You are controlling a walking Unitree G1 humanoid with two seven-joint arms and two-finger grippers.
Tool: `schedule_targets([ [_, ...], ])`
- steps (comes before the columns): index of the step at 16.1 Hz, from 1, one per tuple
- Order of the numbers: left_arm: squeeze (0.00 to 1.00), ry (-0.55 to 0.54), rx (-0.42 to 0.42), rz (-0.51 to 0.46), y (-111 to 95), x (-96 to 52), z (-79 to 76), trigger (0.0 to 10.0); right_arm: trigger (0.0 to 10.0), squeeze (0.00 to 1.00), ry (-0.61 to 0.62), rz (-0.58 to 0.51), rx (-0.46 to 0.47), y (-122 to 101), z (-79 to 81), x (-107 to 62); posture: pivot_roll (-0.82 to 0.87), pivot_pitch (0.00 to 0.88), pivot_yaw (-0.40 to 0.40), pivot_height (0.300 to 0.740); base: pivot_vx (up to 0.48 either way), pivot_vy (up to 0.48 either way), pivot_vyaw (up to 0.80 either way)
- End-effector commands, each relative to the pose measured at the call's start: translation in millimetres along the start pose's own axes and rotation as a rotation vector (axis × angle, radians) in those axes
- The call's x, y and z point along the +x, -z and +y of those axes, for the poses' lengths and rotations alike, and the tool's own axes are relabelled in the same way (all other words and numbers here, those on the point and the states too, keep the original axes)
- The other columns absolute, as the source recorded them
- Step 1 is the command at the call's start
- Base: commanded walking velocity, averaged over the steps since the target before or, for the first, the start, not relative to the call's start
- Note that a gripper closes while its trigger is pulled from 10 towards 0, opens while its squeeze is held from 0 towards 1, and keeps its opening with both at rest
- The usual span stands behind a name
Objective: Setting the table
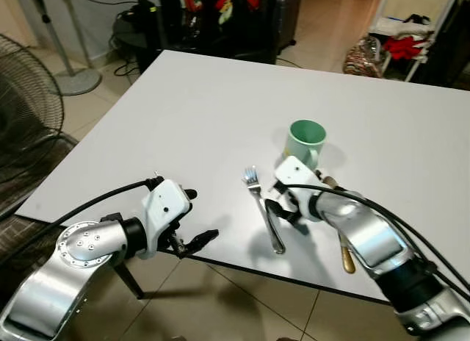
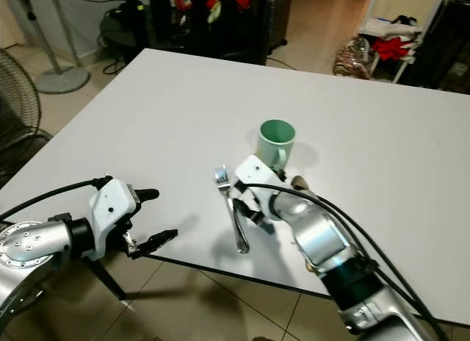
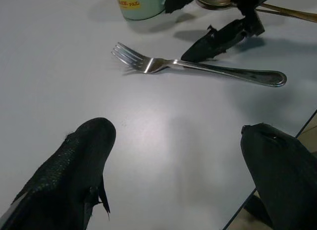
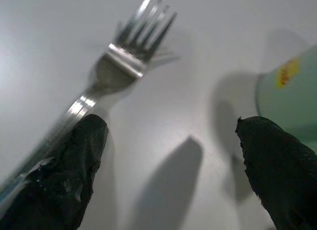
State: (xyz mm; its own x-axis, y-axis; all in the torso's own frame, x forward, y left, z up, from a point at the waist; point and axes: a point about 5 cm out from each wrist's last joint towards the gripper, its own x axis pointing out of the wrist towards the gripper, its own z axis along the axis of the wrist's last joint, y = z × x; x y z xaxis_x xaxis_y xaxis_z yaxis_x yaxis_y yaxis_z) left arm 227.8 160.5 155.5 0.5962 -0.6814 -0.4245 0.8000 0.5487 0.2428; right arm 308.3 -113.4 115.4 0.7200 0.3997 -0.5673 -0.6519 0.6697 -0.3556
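A silver fork (image 1: 263, 209) lies on the white table (image 1: 183, 113), tines pointing away from me. Just behind it stands a mint-green mug (image 1: 305, 141). My right gripper (image 1: 275, 200) is open and low over the table, one finger (image 4: 74, 160) right against the fork's handle (image 4: 74, 111) and the other toward the mug (image 4: 292, 91). A gold-coloured spoon (image 1: 346, 256) lies partly hidden under my right forearm. My left gripper (image 1: 198, 216) hovers open at the table's near edge, left of the fork (image 3: 198, 66), holding nothing.
The table's near edge (image 1: 242, 267) runs just under both arms, with tiled floor below. A large fan (image 1: 22, 113) stands at the left, and a fan stand (image 1: 73, 76) behind it. Dark furniture (image 1: 220, 18) crowds the far end, and a rack with clothes (image 1: 404, 40) stands far right.
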Motion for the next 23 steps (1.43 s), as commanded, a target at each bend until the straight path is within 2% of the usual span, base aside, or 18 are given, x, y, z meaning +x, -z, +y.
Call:
schedule_targets([
  [1,0.00,0.004,0.005,0.002,0,-2.8,1.3,10.0,10.0,0.00,-0.030,-0.005,-0.001,-4,6.0,3.5,-0.07,0.039,0.007,0.740,0.000,0.000,0.00],
  [9,0.00,-0.031,0.003,0.018,3,-8.5,7.6,10.0,10.0,0.00,-0.022,-0.051,0.052,-25,19.9,20.6,-0.06,0.040,0.007,0.740,0.000,0.000,0.00],
  [13,0.00,-0.024,-0.001,0.023,4,-8.2,6.9,10.0,10.0,0.00,0.015,-0.055,0.010,-24,-2.1,7.8,-0.05,0.046,0.010,0.740,0.000,0.000,0.00],
  [15,0.00,0.014,-0.002,0.043,8,2.4,1.3,10.0,10.0,0.00,0.017,-0.042,-0.036,-21,-14.3,-3.8,-0.06,0.051,0.012,0.740,0.000,0.000,0.00],
  [17,0.00,0.026,-0.018,0.074,14,26.9,-3.0,10.0,10.0,0.00,-0.025,-0.033,-0.076,-20,-20.7,-18.1,-0.07,0.055,0.021,0.740,0.000,0.000,0.00],
  [19,0.00,0.038,0.048,0.139,21,46.6,-1.4,10.0,10.0,0.00,-0.091,-0.029,-0.102,-21,-19.4,-28.9,-0.08,0.061,0.021,0.740,0.000,0.000,0.00],
  [23,0.00,0.037,0.084,0.191,29,62.2,5.4,10.0,10.0,0.00,-0.157,-0.010,-0.144,-22,-12.8,-33.7,-0.09,0.066,0.022,0.740,0.000,0.000,0.00],
])
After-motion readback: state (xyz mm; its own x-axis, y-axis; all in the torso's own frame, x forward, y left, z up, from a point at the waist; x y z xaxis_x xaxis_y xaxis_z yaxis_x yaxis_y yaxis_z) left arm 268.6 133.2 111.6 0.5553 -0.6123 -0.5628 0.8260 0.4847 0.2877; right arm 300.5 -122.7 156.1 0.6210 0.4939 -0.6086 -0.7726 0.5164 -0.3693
